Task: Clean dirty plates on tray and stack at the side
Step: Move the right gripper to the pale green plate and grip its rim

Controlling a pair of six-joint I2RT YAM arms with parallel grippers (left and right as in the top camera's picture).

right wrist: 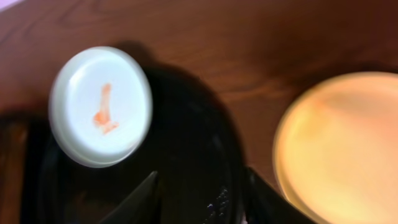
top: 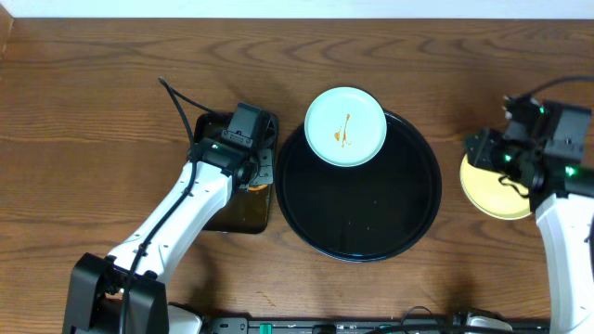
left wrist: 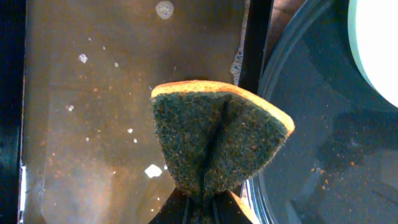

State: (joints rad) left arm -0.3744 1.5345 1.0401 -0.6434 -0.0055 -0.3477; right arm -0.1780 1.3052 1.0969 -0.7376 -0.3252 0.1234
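On the left, my left claw (left wrist: 202, 208) was shut tight on a soft orange sponge with a rough green face (left wrist: 217, 146). It hung over the small dark rectangular tray (left wrist: 93, 124), which held brown, soapy water. I think the sponge was wet and ready to scrub.

In the middle sat the big round shiny black tray (top: 371, 213). One small round pale mint-blue plate (top: 345, 127) lay at its far left edge, partly over the rim. It had an orange-brown smear on it, so it was not clean yet.

On the right, a small round pale yellow plate (top: 487, 199) lay on the bench, just beside the black tray. It looked clean to me, so that one seemed done. My right claw (right wrist: 202, 196) hung above it with its fingers apart and nothing in them. I could not see a third plate.

The bench (top: 93, 93) was dark brown wood with wavy grain. A pale strip of wall (top: 297, 7) ran along its far edge.
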